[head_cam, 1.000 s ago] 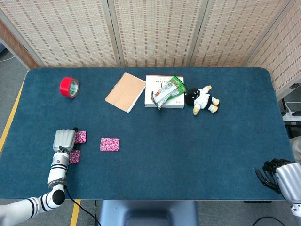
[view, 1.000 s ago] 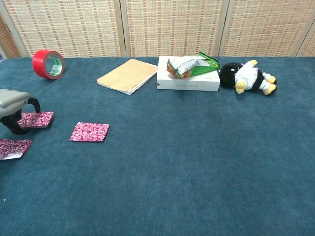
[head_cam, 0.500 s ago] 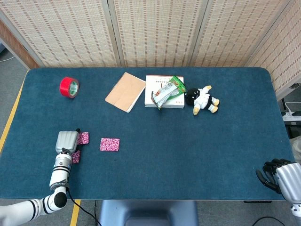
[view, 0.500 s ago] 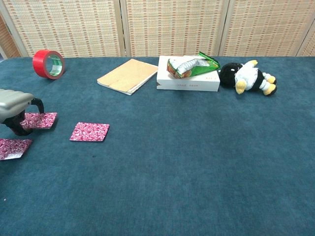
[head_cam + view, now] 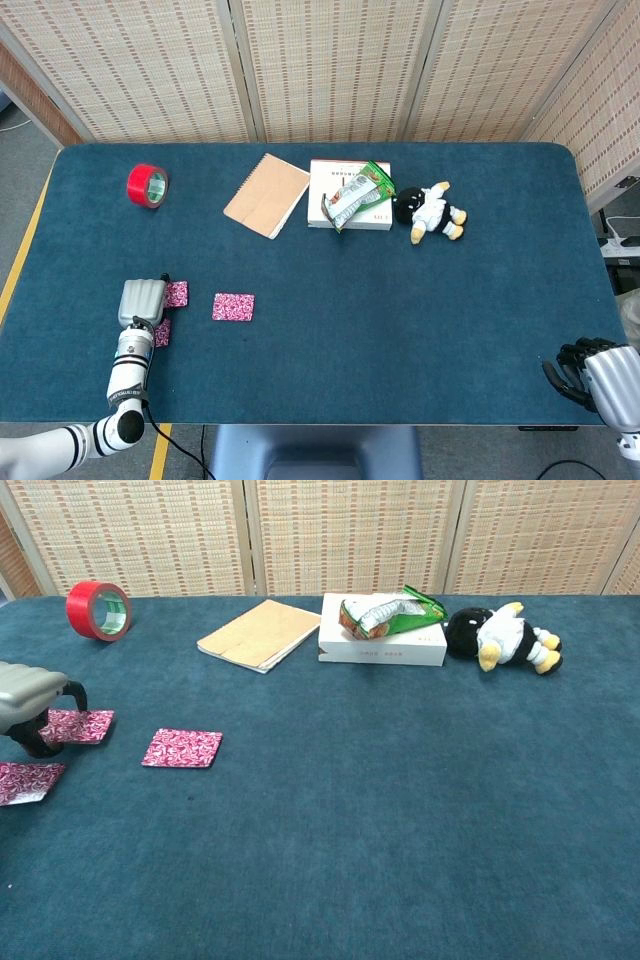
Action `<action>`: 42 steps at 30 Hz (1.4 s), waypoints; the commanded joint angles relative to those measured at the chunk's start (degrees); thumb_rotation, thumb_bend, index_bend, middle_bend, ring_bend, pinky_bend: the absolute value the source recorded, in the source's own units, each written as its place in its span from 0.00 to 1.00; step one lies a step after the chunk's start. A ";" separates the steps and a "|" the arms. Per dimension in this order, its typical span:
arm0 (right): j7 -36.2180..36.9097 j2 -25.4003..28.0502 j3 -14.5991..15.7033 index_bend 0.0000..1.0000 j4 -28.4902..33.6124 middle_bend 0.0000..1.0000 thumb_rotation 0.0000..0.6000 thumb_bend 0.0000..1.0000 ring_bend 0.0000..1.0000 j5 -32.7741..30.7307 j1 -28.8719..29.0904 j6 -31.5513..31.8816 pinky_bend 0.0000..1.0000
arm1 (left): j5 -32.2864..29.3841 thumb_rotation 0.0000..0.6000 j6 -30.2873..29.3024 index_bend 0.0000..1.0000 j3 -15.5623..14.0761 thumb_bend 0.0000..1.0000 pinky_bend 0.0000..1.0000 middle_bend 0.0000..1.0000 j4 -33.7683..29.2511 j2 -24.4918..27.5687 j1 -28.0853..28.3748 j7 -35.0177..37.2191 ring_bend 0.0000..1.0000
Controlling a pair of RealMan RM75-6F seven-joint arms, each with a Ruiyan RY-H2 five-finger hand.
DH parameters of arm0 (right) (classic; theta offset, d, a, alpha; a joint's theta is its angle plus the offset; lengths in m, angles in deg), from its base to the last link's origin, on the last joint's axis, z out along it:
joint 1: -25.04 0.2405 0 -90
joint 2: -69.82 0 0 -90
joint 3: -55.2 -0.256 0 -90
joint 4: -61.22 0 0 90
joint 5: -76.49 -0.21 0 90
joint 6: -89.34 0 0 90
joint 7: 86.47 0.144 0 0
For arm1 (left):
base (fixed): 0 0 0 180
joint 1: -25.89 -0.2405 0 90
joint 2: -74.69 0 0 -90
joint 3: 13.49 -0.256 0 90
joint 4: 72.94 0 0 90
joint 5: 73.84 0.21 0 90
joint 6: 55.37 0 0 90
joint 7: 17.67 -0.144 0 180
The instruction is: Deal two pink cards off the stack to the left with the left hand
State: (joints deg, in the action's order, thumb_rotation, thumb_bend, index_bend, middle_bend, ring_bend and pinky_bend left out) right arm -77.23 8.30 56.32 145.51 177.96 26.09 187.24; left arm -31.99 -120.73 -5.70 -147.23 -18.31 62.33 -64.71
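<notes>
Looks nearly done: two pink cards (image 5: pixel 78 725) (image 5: pixel 25 781) dealt at 9 o'clock of stack (image 5: pixel 182 748). Left hand (image 5: pixel 141 300) down at the table top, grip unclear tbh.

A blue-topped table (image 5: pixel 400 330) fills the middle. Woven folding screens (image 5: pixel 330 70) stand at twelve o'clock. Grey floor (image 5: pixel 20 160) with a yellow line (image 5: pixel 25 255) lies at nine o'clock.

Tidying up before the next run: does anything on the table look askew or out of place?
Mildly: the green snack bag lies crumpled and tilted on the white box, and the plush toy lies on its side. Nothing is spilled.
</notes>
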 commanded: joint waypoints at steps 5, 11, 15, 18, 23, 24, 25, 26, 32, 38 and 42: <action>0.23 0.11 0.02 0.99 -0.02 0.83 1.00 0.30 0.73 -0.03 -0.02 0.05 0.78 | -0.46 1.00 -0.10 0.18 -0.46 0.36 1.00 1.00 -0.98 0.41 0.23 -2.53 1.00; 0.37 0.22 0.04 0.99 -0.03 0.83 1.00 0.30 0.73 -0.02 -0.03 0.10 0.78 | 0.09 1.00 -0.76 0.13 -0.46 0.37 1.00 1.00 -3.87 1.58 -0.05 -2.50 1.00; 0.41 0.28 0.04 0.99 0.03 0.83 1.00 0.30 0.73 -0.12 0.06 -0.13 0.78 | 3.29 1.00 -2.90 0.11 -0.51 0.36 1.00 1.00 -9.91 4.57 -1.08 -0.17 1.00; 0.48 0.34 0.07 0.99 0.06 0.83 1.00 0.30 0.73 -0.07 0.04 -0.07 0.78 | 9.99 1.00 -6.02 0.20 -1.72 0.35 1.00 1.00 -15.34 7.58 -3.16 4.75 1.00; 0.59 0.30 -0.04 0.99 0.22 0.83 1.00 0.30 0.73 -0.37 -0.04 0.01 0.78 | 27.14 1.00 -13.19 0.30 -7.47 0.35 0.95 0.91 -18.08 12.05 -8.77 17.35 0.99; 0.52 0.28 -0.08 0.99 0.29 0.83 1.00 0.30 0.73 -0.43 0.00 -0.09 0.78 | 31.10 1.00 -15.50 0.31 -9.16 0.35 0.88 0.86 -17.03 12.89 -10.36 20.04 0.96; 0.40 0.22 -0.12 0.99 0.32 0.83 1.00 0.30 0.73 -0.47 0.05 -0.19 0.78 | 33.75 1.00 -17.35 0.31 -10.32 0.35 0.79 0.79 -16.02 13.40 -11.58 21.89 0.90; 0.26 0.13 -0.15 0.99 0.32 0.83 1.00 0.30 0.73 -0.52 0.10 -0.29 0.78 | 35.91 1.00 -19.28 0.31 -11.22 0.35 0.73 0.74 -14.98 13.78 -12.87 23.75 0.85; -1.61 -0.27 0.07 0.94 0.98 0.83 1.00 0.30 0.69 -1.21 0.42 -2.21 0.78 | 42.61 1.00 -27.71 0.25 -14.54 0.34 0.51 0.48 -11.97 16.89 -19.98 32.54 0.57; -4.04 -0.67 0.26 0.82 1.96 0.77 1.00 0.30 0.59 -1.99 0.65 -4.06 0.77 | 46.58 1.00 -29.25 0.23 -15.63 0.35 0.43 0.44 -9.64 18.22 -22.55 33.65 0.50; -5.06 -0.81 0.24 0.78 2.20 0.70 1.00 0.30 0.55 -2.33 0.71 -4.62 0.75 | 46.85 1.00 -28.26 0.23 -14.43 0.35 0.41 0.43 -8.65 17.91 -22.90 33.87 0.46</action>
State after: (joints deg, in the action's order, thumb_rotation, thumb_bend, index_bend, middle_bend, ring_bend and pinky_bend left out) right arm -82.19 7.50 56.56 147.65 175.69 26.78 182.71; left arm 14.75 -149.40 -20.49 -156.19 -0.38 39.57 -31.01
